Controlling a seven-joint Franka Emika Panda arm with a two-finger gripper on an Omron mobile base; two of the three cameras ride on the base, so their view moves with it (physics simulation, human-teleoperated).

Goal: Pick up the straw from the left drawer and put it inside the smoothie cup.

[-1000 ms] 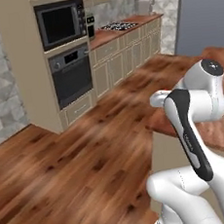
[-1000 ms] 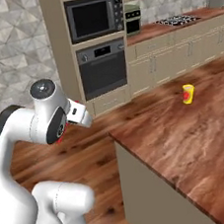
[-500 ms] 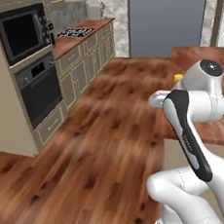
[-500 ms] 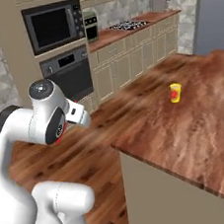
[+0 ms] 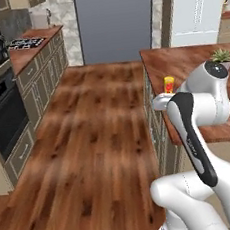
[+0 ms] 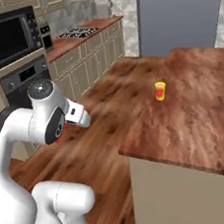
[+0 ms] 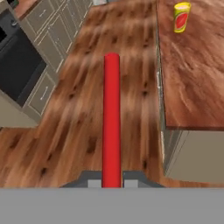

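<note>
Jaws pinching the straw (image 7: 111, 118); carry it level above the bench (image 7: 192, 74), then upend over the smoothie cup (image 7: 181, 17).

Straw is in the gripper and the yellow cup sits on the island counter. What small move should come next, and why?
Probably carry the gripper up and toward the smoothie cup. In the hand view the straw is clamped between shut jaws and points out over the wooden floor, left of the island counter; the cup stands ahead to the right, near the counter's edge, apart from the straw.
</note>
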